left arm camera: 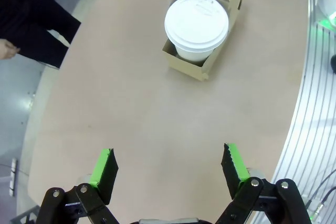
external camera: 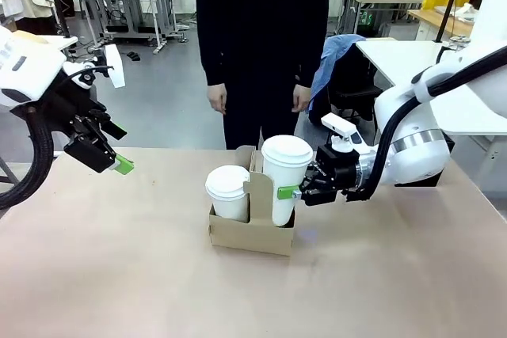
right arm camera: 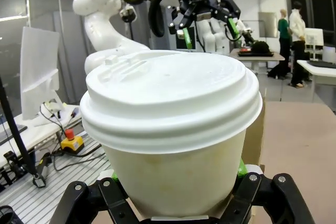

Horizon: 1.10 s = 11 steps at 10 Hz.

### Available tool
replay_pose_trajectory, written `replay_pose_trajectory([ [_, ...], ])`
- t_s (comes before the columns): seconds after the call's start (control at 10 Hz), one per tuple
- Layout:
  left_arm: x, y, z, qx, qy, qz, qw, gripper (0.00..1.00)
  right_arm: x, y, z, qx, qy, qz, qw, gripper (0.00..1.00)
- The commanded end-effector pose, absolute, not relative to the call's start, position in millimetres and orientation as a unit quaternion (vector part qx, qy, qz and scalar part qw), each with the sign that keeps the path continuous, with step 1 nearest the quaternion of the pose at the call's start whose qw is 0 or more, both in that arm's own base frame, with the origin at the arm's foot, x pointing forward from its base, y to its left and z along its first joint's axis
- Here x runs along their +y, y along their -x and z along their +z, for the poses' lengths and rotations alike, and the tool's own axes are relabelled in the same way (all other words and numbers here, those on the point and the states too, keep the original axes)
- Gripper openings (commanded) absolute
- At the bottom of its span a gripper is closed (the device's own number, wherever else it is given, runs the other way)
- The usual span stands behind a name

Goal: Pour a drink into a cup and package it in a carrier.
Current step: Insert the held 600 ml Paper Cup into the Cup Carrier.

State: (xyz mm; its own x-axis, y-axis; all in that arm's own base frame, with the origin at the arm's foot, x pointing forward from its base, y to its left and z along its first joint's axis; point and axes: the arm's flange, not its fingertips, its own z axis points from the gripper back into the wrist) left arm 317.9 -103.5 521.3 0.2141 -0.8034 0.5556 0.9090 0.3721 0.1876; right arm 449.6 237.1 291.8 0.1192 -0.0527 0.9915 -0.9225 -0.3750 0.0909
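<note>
A brown cardboard carrier (external camera: 245, 235) stands mid-table, its handle tab upright between two white lidded paper cups. My right gripper (external camera: 295, 193) is shut on the taller cup (external camera: 285, 176), whose bottom is held just over the carrier's right slot. The right wrist view has that cup (right arm camera: 173, 124) close up between the gripper's (right arm camera: 173, 205) fingers, with the carrier's cardboard (right arm camera: 256, 135) behind it. The other cup (external camera: 228, 193) stands in the left slot. My left gripper (external camera: 117, 165) hangs open above the table's left side; its wrist view looks down past its open fingers (left arm camera: 169, 156) at a cup (left arm camera: 197, 23) and the carrier (left arm camera: 190, 67). The drink is out of view.
A person in a black top (external camera: 261, 21) stands at the far edge of the table, hands down at their sides. The tan tabletop (external camera: 119, 275) is bare around the carrier. A chair with a blue cloth (external camera: 337, 61) stands behind at the right.
</note>
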Motion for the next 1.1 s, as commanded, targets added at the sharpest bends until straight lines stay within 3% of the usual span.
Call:
replay_pose_trajectory([
  [0.0, -104.3, -316.9, 522.6, -0.294, 0.085, -0.548, 0.779, 1.0, 236.4, -458.8, 283.7, -0.386, -0.633, 0.556, 0.375, 0.8],
  [0.9, -104.3, -316.9, 522.6, -0.294, 0.085, -0.548, 0.779, 1.0, 242.8, -466.8, 243.5, -0.354, -0.604, 0.596, 0.394, 0.8],
  [1.0, -104.3, -316.9, 522.6, -0.294, 0.085, -0.548, 0.779, 1.0, 241.4, -465.9, 248.5, -0.352, -0.593, 0.611, 0.389, 1.0],
])
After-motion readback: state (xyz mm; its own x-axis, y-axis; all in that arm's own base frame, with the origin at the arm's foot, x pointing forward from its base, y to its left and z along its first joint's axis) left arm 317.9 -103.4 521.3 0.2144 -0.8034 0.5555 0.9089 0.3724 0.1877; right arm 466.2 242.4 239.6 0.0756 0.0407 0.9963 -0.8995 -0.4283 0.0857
